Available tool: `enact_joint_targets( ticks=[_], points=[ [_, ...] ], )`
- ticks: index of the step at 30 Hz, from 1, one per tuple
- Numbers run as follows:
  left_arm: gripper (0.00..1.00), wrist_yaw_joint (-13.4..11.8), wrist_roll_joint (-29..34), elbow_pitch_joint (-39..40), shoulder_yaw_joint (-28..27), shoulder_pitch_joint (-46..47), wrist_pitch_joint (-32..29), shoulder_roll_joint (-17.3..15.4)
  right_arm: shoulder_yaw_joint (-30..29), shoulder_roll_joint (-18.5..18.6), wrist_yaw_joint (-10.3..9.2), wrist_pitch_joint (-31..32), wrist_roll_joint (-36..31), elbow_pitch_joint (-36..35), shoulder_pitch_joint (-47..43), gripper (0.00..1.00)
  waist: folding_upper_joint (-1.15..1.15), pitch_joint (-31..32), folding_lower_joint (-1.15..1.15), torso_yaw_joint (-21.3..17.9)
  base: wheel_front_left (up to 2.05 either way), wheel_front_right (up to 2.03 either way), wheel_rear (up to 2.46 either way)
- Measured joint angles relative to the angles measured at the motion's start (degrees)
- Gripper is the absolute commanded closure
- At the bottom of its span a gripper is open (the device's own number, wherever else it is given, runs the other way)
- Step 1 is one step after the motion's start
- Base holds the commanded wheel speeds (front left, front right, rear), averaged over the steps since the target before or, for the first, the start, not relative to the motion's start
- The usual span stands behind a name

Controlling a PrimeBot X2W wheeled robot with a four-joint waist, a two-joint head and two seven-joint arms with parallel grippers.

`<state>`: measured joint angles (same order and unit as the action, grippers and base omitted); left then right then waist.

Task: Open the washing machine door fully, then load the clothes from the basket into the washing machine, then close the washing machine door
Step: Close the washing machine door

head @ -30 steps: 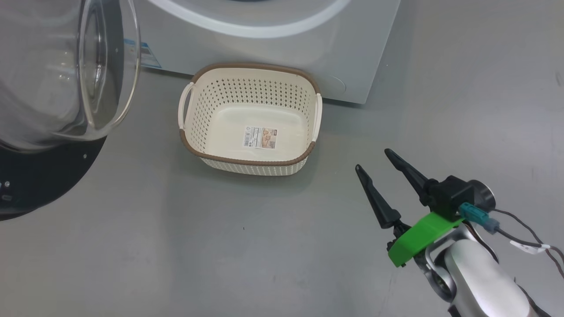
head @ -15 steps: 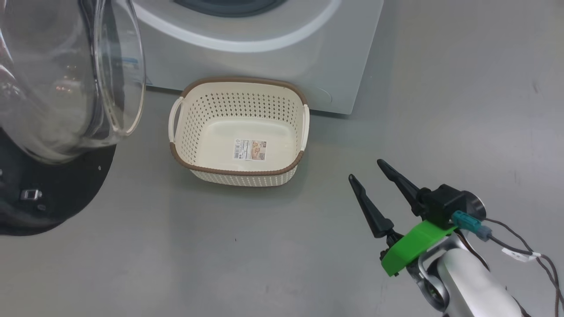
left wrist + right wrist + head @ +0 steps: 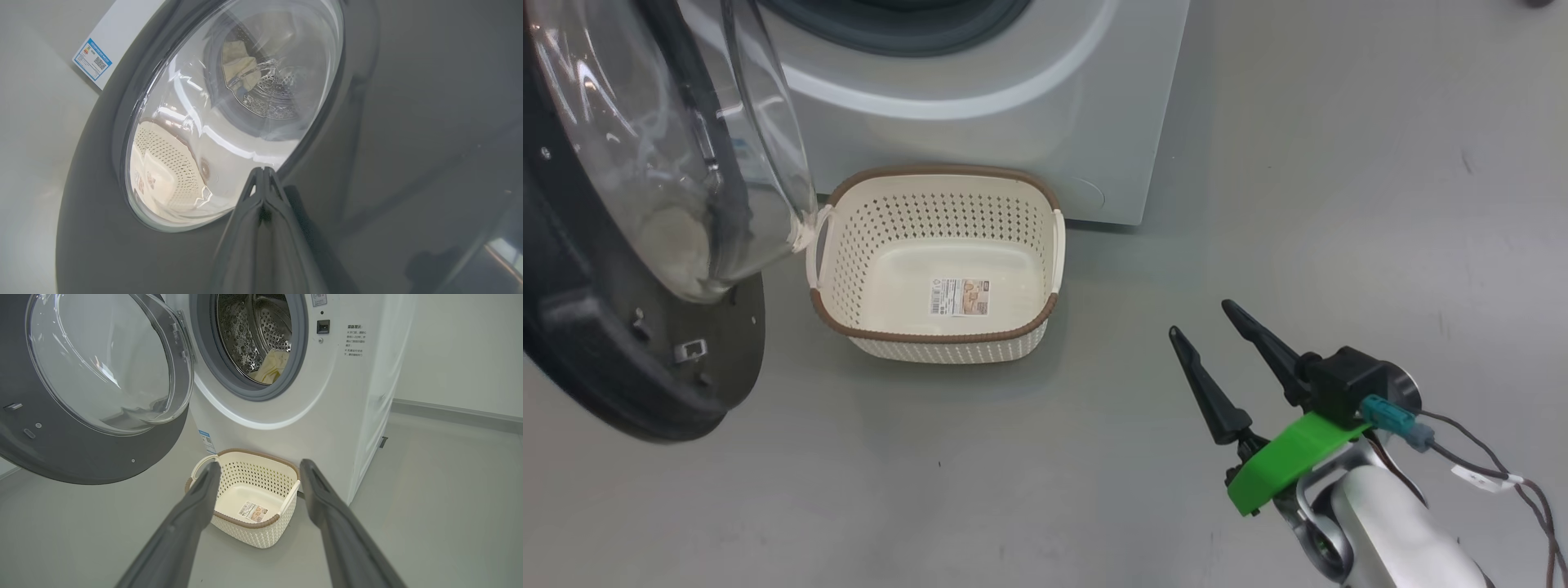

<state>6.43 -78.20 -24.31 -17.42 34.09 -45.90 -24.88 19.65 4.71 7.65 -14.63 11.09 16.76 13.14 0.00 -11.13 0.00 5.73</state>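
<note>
Clenched at the left gripper (image 3: 264,173), tips against the glossy rim (image 3: 367,122) of the half-open washing machine door (image 3: 572,351); spread at the right gripper (image 3: 1201,318), near the empty basket (image 3: 931,336). Stiff, slippery, probably heavy: push on the rim, not the glass (image 3: 229,122); beyond, clothes (image 3: 271,365) in the drum (image 3: 253,330).

Support: smooth grey floor (image 3: 1029,498), matte, with faint scuffs and one small dark speck (image 3: 938,464). Standing directly on it are a white front-loading washing machine (image 3: 1029,139) and a cream perforated basket (image 3: 931,336) with a brown rim. The basket sits upright, just in front of the machine's base. Contact between the two cannot be told.
</note>
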Motion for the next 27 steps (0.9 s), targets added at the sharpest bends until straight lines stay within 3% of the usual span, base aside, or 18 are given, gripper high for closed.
enact_joint_targets(
  ticks=[10,27],
  points=[
    [1.00,-0.93,-0.04,2.31,2.67,-0.09,1.42,5.65,-1.13,-0.67,0.00,0.00,0.01,-0.07,0.04,0.00,0.00,-0.46,0.00,-3.12,0.00,0.00,0.00],
    [1.00,-0.59,-1.03,2.97,3.35,0.03,5.65,10.93,-2.04,-1.22,0.00,0.00,0.53,-0.34,0.06,0.00,0.00,-0.33,0.00,-9.19,0.00,0.00,0.00]
  ],
)
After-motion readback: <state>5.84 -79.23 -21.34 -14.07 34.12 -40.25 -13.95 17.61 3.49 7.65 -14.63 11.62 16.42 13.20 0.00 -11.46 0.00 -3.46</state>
